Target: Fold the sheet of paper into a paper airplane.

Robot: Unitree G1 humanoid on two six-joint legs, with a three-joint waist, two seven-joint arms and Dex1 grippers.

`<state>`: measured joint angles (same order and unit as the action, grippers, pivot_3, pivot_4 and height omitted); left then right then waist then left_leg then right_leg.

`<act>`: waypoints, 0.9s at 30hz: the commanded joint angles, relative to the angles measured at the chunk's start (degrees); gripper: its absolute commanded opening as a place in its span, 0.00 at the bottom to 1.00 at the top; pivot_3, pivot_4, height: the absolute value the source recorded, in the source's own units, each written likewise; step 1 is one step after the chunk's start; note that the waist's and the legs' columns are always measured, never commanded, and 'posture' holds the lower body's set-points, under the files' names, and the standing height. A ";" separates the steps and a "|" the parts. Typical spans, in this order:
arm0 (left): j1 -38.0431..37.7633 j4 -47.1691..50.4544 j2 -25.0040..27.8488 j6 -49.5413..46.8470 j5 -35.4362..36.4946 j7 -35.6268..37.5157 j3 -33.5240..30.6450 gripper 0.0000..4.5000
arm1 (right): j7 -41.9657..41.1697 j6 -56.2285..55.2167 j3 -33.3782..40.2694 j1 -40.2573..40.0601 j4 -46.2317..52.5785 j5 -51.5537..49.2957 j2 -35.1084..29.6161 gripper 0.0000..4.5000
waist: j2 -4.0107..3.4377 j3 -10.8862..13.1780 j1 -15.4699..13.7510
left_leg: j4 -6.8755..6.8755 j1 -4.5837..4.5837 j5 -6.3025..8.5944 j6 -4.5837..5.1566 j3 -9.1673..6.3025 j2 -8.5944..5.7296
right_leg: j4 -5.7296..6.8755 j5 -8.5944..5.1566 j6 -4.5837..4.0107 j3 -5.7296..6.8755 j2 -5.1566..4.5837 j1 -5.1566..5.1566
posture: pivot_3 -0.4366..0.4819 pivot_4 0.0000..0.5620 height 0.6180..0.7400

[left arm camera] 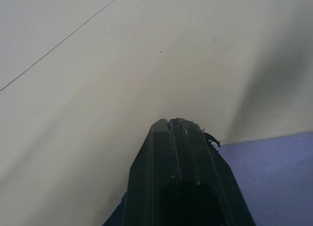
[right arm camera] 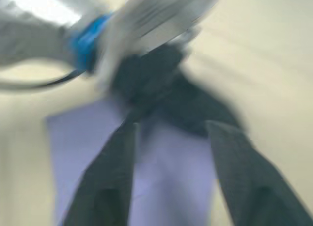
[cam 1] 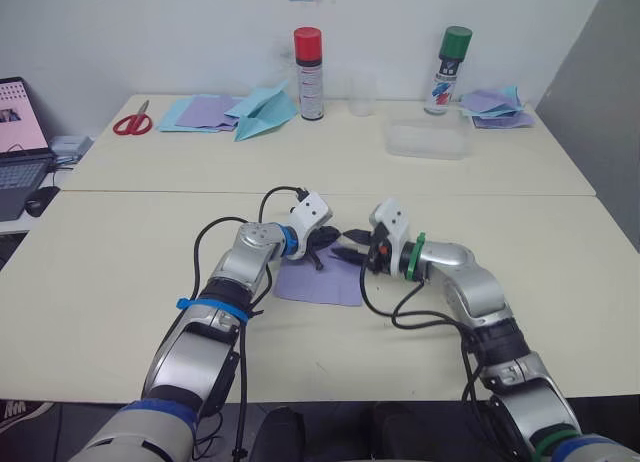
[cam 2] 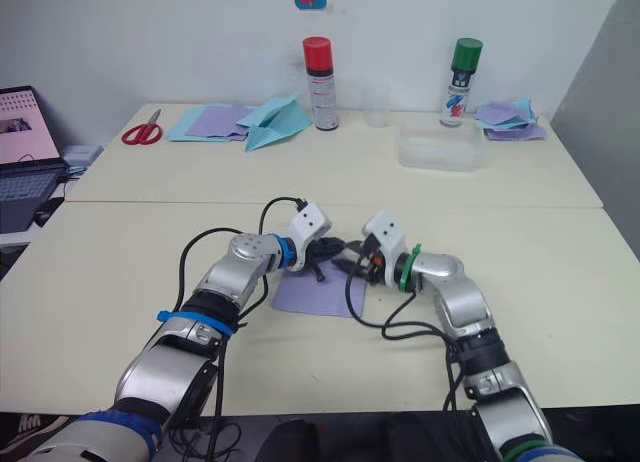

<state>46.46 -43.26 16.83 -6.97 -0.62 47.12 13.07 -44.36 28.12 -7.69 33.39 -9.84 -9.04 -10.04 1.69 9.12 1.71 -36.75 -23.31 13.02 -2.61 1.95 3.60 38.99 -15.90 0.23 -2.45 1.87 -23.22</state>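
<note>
The left gripper (left arm camera: 168, 122) has its two fingers pressed together with nothing between them, the tips resting at the far edge of the sheet of paper (cam 1: 320, 282). The right gripper (cam 1: 347, 248) faces it from the other side with its fingers spread apart, low over the same far edge; whether they touch the paper cannot be told. The two grippers sit just beside each other, almost tip to tip.

The sheet lies flat on the worktop (cam 1: 120, 262), a little in from the middle of its near edge, not yet a paper airplane.

The risks, as I judge them:
- The grippers are so close that a small inward move could knock one against the other.
- A closed tip dragging on thin paper may slide or skew the whole sheet, so a fold lands off its crease.
- Open fingers closing on a flat edge may crumple or tear it rather than lift it.

A light-blue paper plane (cam 1: 262, 112), two spray cans (cam 1: 308, 72) and scissors (cam 1: 132, 122) stand along the far edge, well apart.
</note>
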 commanded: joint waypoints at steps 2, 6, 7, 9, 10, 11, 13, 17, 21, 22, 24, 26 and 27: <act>-2.15 -0.76 -0.09 -0.46 -1.71 1.73 1.60 0.00 | 3.77 -1.71 -0.61 1.67 -5.82 1.22 1.64 0.14 | 0.00 0.00 0.02 | 0.02 -0.01 0.00 0.00 0.00 0.00 | 0.00 0.00 0.00 -0.01 0.00 -0.01 | 0.48 0.27 1.00; -2.24 -0.74 -0.04 0.07 -2.44 1.80 2.10 0.00 | 5.73 -2.85 -4.17 1.94 -11.92 5.30 1.31 0.00 | -0.01 0.01 0.04 | 0.02 -0.05 0.00 0.00 0.02 -0.01 | -0.01 0.00 0.00 -0.02 -0.01 -0.03 | 0.48 0.27 1.00; -2.43 -0.48 -0.09 0.01 -2.42 1.93 2.12 0.00 | 6.17 -2.68 -4.62 1.84 -12.32 5.83 1.17 0.00 | -0.01 -0.01 0.07 | 0.02 -0.05 0.00 0.00 0.04 -0.01 | -0.01 0.00 0.00 -0.05 -0.01 -0.05 | 0.48 0.27 1.00; -2.74 -0.04 -0.23 -0.17 -2.43 2.06 2.11 0.00 | 6.53 -1.71 -5.66 1.08 -11.85 6.80 0.39 0.00 | -0.01 -0.03 0.11 | 0.01 -0.03 0.00 0.00 0.02 -0.01 | 0.00 0.00 0.00 -0.02 -0.01 -0.03 | 0.48 0.27 1.00; -2.85 0.13 -0.31 -0.27 -2.47 2.07 2.13 0.00 | 6.46 -0.93 -6.07 0.29 -10.89 7.09 -0.28 0.00 | -0.03 -0.05 0.11 | 0.01 -0.02 0.00 0.01 0.01 0.00 | 0.02 0.00 0.00 -0.01 -0.01 -0.03 | 0.48 0.27 1.00; -2.97 0.25 -0.38 -0.31 -2.51 2.05 2.15 0.00 | 5.92 -0.53 -6.64 -0.65 -9.60 7.37 -1.18 0.00 | -0.05 -0.08 0.00 | 0.01 -0.01 0.00 0.01 0.00 -0.01 | 0.02 0.00 0.00 0.00 -0.01 -0.02 | 0.48 0.27 1.00; -3.23 0.38 -0.50 -0.25 -2.63 2.03 2.16 0.00 | 4.92 0.44 -7.30 -2.80 -6.38 7.24 -2.88 0.00 | -0.05 -0.13 -0.17 | 0.01 -0.02 0.00 0.00 -0.02 -0.02 | 0.01 0.00 0.00 0.04 -0.01 0.01 | 0.48 0.27 1.00; -3.70 0.69 -0.67 -0.20 -2.69 2.04 2.10 0.00 | 2.80 3.06 -8.65 -6.93 1.58 6.29 -6.44 0.00 | -0.05 -0.23 -0.18 | 0.00 -0.03 0.01 0.00 0.02 -0.04 | -0.02 -0.01 0.02 -0.02 -0.02 0.03 | 0.48 0.27 1.00; -4.56 1.80 -0.84 -0.40 -2.60 2.21 2.13 0.00 | 0.88 1.85 -8.92 -10.97 9.71 5.47 -9.97 0.00 | -0.01 -0.35 -0.20 | 0.00 -0.02 0.01 0.00 -0.03 -0.03 | -0.02 -0.02 0.02 0.04 -0.02 0.04 | 0.48 0.27 1.00; -4.71 2.00 -0.81 -0.43 -2.59 2.22 2.12 0.00 | 1.30 -0.53 -7.98 -11.41 10.63 4.92 -9.63 0.00 | -0.01 -0.35 -0.17 | 0.00 -0.01 0.01 0.01 -0.02 -0.02 | -0.02 -0.02 0.02 0.04 -0.02 0.04 | 0.48 0.27 1.00; -4.95 2.32 -0.74 -0.46 -2.54 2.22 2.05 0.00 | 3.78 -4.22 -4.97 -11.27 11.36 3.13 -7.16 0.00 | 0.00 -0.35 -0.11 | 0.00 0.00 0.01 0.01 -0.03 -0.03 | -0.01 -0.01 0.02 0.04 0.00 0.04 | 0.48 0.27 1.00; -5.19 2.64 -0.67 -0.51 -2.46 2.22 1.97 0.00 | 6.11 -6.63 -3.21 -10.42 11.08 2.42 -4.70 0.00 | 0.00 -0.35 -0.05 | 0.00 0.00 0.00 0.01 -0.03 -0.02 | 0.00 -0.01 0.02 0.04 0.01 0.02 | 0.48 0.27 1.00; -5.32 2.80 -0.64 -0.53 -2.42 2.22 1.94 0.00 | 6.85 -7.89 -3.25 -9.89 10.51 2.78 -3.82 0.00 | -0.01 -0.35 -0.03 | 0.00 0.00 0.00 0.01 -0.03 -0.01 | 0.00 -0.01 0.02 0.04 0.02 0.02 | 0.48 0.27 1.00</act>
<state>43.33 -39.63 16.74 -5.97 -1.62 48.03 13.07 -38.97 23.34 -12.38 21.70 -0.46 -5.58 -14.51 1.68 8.78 1.68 -36.76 -23.30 13.02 -2.60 1.92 3.58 39.00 -15.91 0.25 -2.41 1.88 -23.20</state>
